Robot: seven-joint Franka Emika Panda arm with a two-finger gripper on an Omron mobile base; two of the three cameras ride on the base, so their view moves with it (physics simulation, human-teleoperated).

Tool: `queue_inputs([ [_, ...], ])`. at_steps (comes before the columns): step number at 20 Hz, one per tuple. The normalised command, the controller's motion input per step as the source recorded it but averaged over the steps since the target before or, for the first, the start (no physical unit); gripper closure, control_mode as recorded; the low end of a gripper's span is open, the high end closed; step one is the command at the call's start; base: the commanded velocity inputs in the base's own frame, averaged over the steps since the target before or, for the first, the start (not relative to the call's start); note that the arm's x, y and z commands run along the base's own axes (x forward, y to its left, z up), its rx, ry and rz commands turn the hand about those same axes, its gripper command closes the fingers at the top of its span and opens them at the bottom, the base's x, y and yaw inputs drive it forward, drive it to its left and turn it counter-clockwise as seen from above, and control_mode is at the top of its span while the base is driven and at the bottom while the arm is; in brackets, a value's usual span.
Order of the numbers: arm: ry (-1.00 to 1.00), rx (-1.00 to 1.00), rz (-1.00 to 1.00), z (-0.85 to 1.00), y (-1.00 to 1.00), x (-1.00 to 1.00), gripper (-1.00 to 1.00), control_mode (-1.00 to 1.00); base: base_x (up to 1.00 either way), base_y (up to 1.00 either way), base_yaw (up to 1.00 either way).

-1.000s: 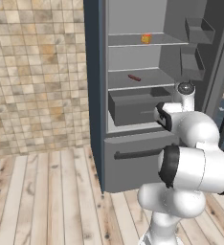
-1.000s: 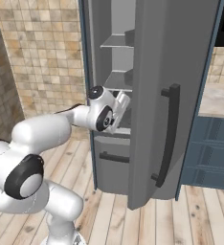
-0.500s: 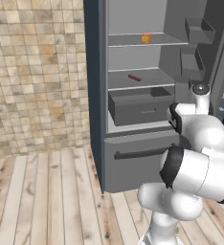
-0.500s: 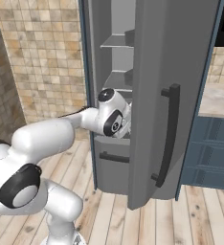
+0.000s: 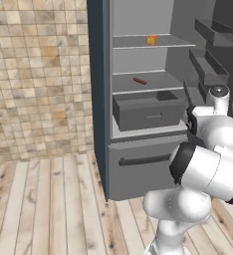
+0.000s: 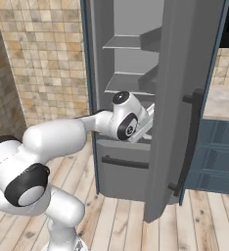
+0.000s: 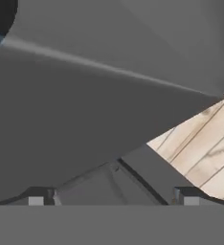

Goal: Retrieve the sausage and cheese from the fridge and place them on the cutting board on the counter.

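Yellow-orange, with a red face, the cheese (image 5: 152, 40) is a small wedge on the top shelf of the open fridge (image 5: 102, 99). One shelf below it lies our sausage (image 5: 139, 80), a thin dark red-brown stick. Our jaws sit apart and empty by the fridge door.

A tall grey fridge (image 5: 138, 164) stands open; a small orange cheese wedge (image 5: 152, 40) sits one shelf above a thin dark-red sausage (image 5: 139, 80).
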Motion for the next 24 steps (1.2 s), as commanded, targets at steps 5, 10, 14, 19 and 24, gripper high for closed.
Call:
queue_inputs([
  [5,0.00,0.05,-0.13,0.09,-0.92,0.01,-1.00,-1.00,0.00,0.00,0.00],
  [10,0.00,0.03,-0.16,0.05,-0.97,0.00,-1.00,-1.00,0.00,0.00,0.00],
  [14,-0.03,0.04,-0.10,0.05,-0.56,0.00,-1.00,-1.00,0.00,0.00,0.00],
  [19,-0.14,0.05,-0.01,0.20,0.00,-0.14,-1.00,-1.00,0.00,0.00,0.00],
  [24,-0.14,0.05,0.00,0.18,0.62,-0.55,-1.00,-1.00,0.00,0.00,0.00],
])
